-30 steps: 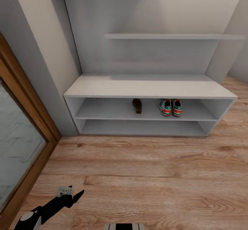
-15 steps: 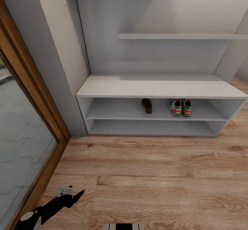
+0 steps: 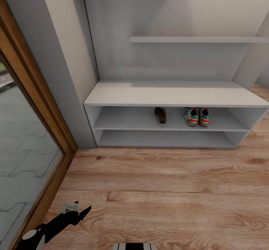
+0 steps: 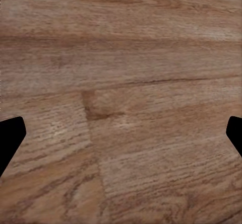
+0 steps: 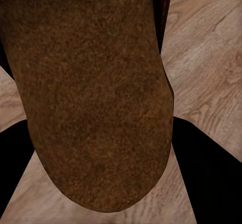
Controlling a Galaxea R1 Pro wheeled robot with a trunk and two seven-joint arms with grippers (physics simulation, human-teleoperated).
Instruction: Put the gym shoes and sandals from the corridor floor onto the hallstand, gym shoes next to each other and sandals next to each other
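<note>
Carrying second sandal (image 5: 96, 93), pinched in right gripper (image 5: 101, 158); left gripper (image 4: 121, 138) spread, empty over corridor floor (image 3: 168, 190). Hallstand (image 3: 175, 97) well ahead of gripper. You: set it touching-close beside shelved sandal (image 3: 160, 115), away from gym shoes (image 3: 196, 116).

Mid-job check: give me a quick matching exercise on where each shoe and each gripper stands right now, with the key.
Things:
1. gym shoes
2. sandal on the rack
3. second sandal
4. left gripper

States:
A. open over bare corridor floor
B. between the right gripper fingers
C. side by side, right part of the hallstand upper slot
D. alone near the middle of the upper slot

Pairs: 1-C, 2-D, 3-B, 4-A
</note>
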